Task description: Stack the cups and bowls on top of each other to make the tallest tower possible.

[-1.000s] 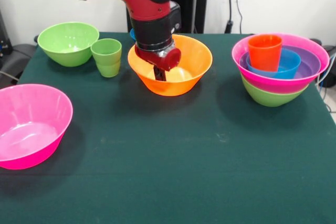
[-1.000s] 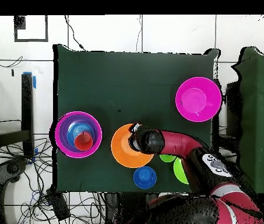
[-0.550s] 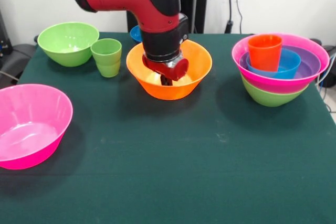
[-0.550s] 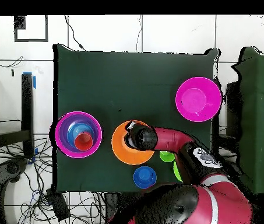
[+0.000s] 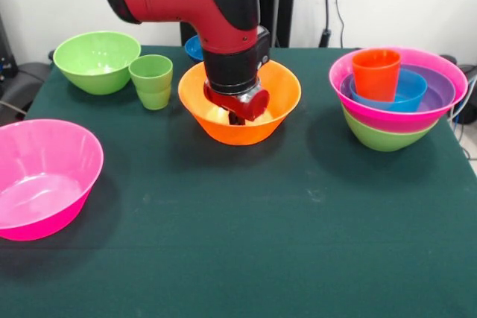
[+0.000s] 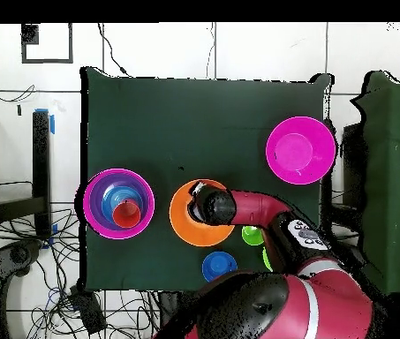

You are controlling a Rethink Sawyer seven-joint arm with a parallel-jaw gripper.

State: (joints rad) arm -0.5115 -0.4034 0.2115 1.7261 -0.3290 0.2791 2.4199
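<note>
Bowls and cups sit spread over the green surface [image 5: 298, 243]. Front view: the tower [image 5: 399, 102], topped by an orange cup [image 5: 376, 72], stands at the right. The gripper [image 5: 237, 115] dips inside the orange bowl [image 5: 277, 102]; its jaws are closed. Overhead view: the arm's wrist covers that bowl's [image 6: 185, 225] middle, just beside the tower [image 6: 97, 190]. Judging by this, the bowl is being pushed from inside; next it needs sliding further toward the front.

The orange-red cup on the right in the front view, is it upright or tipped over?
Upright. The orange-red cup stands mouth-up inside the small blue bowl, its rim level, at the top of the nested tower.
</note>
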